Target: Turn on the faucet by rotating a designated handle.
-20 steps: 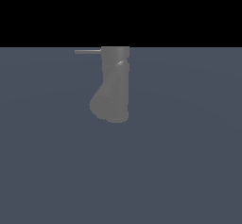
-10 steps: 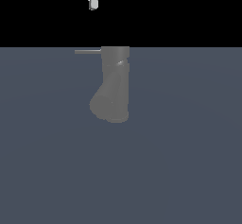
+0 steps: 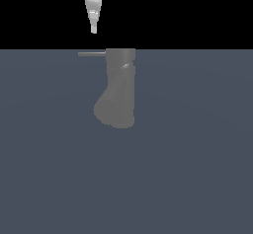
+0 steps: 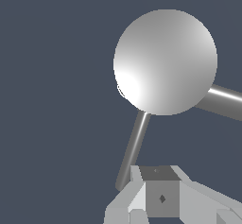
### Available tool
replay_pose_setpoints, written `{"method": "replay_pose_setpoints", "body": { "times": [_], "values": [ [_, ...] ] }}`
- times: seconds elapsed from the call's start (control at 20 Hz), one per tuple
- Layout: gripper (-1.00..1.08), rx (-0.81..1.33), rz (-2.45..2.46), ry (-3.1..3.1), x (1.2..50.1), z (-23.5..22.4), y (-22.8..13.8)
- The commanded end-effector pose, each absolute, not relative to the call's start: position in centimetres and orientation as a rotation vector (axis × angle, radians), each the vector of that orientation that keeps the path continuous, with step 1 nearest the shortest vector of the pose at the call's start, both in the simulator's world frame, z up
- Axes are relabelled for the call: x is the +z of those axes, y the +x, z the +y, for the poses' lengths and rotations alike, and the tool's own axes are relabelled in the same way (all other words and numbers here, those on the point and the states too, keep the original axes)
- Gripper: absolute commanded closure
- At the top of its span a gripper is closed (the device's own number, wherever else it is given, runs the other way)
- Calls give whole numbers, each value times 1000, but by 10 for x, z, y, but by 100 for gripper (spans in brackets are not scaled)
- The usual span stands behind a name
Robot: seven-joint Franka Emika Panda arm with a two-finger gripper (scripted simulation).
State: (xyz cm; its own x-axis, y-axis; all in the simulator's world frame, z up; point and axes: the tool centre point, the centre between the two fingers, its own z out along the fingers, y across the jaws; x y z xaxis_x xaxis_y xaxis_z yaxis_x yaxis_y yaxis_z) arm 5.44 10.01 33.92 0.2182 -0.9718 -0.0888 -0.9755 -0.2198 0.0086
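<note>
The faucet (image 3: 118,92) is a dull grey chunky cylinder with a wider bulging end, standing on the dark blue-grey floor. Its handle (image 3: 92,54), a thin grey rod, sticks out from the top towards the exterior view's left. My white gripper (image 3: 94,28) hangs just above the handle's middle, apart from it, with its fingers together and empty. In the wrist view the faucet's round top (image 4: 165,62) fills the middle. The handle (image 4: 134,147) runs from it towards my gripper (image 4: 159,185). A second, thicker rod (image 4: 222,101) leaves the faucet on another side.
The flat blue-grey floor (image 3: 197,169) spreads around the faucet. A black background lies behind the gripper.
The gripper was out of view one second ago. It has come down from the top of the exterior view towards the handle. The faucet and handle have not moved.
</note>
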Motion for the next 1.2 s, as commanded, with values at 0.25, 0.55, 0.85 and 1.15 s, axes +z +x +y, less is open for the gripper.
{"method": "replay_pose_setpoints", "body": {
  "times": [0.25,0.55,0.85,1.15],
  "values": [
    [108,62,2150,-2263,302,120,83],
    [108,24,2254,-2179,281,131,97],
    [108,3,2303,-2135,271,136,103],
    [108,0,2309,-2130,270,137,104]
  ]
}}
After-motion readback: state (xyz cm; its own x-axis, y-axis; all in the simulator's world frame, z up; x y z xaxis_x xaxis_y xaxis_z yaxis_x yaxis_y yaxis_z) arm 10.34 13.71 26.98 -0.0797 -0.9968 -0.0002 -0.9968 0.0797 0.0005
